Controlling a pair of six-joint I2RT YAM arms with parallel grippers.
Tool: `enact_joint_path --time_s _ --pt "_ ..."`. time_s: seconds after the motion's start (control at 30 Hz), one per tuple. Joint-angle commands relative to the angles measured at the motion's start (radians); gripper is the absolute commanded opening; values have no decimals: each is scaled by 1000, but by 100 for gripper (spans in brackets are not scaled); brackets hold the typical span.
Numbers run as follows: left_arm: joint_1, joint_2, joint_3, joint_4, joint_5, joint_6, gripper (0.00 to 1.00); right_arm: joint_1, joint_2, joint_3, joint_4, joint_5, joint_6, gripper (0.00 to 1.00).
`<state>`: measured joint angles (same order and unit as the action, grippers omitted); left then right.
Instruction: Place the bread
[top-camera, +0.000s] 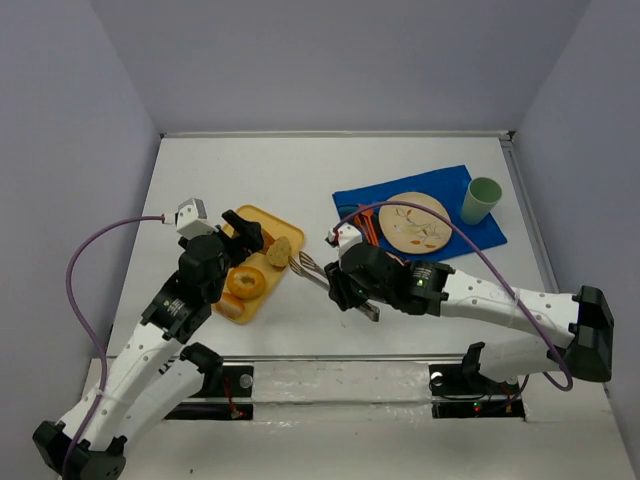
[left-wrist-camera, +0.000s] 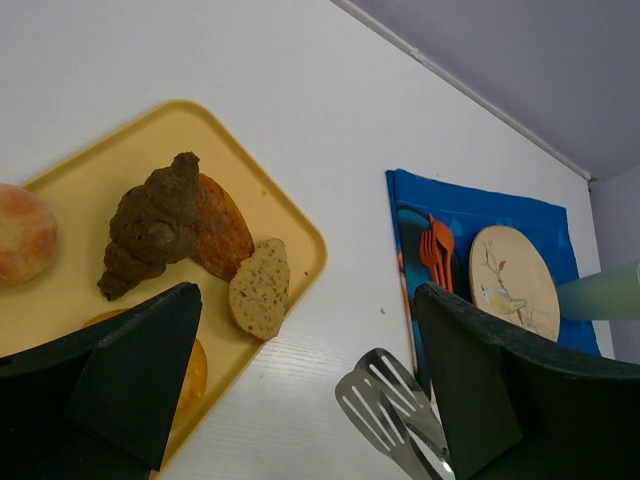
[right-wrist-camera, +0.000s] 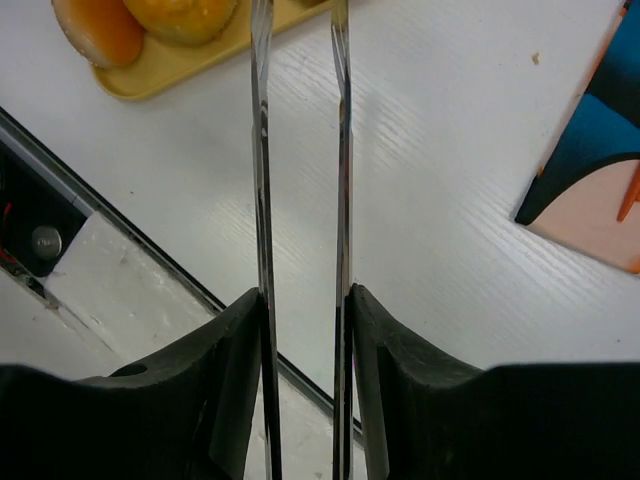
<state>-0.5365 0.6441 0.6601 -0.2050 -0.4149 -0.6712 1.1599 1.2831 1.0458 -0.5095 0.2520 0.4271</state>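
Bread sits at the right edge of the yellow tray, just up-left of the tongs tips. Right pincer clamps the tongs, axis aimed at it. Left pincer gapes over the tray.

The left arm and the right arm are built of white links joined by black joints and are ended by black bases. A purple left cable is run from a white camera box, and a purple right cable is looped likewise. The left pincer and right pincer are fitted with broad, matte-black fingers.
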Motion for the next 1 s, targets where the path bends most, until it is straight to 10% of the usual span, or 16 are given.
enact_joint_path --time_s 0.0,0.97 --pt "-2 -15 -19 47 10 1 99 -3 2 89 -52 -14 -13 48" --pt "-3 -55 -42 50 18 -13 99 -12 640 623 -219 174 -260 65"
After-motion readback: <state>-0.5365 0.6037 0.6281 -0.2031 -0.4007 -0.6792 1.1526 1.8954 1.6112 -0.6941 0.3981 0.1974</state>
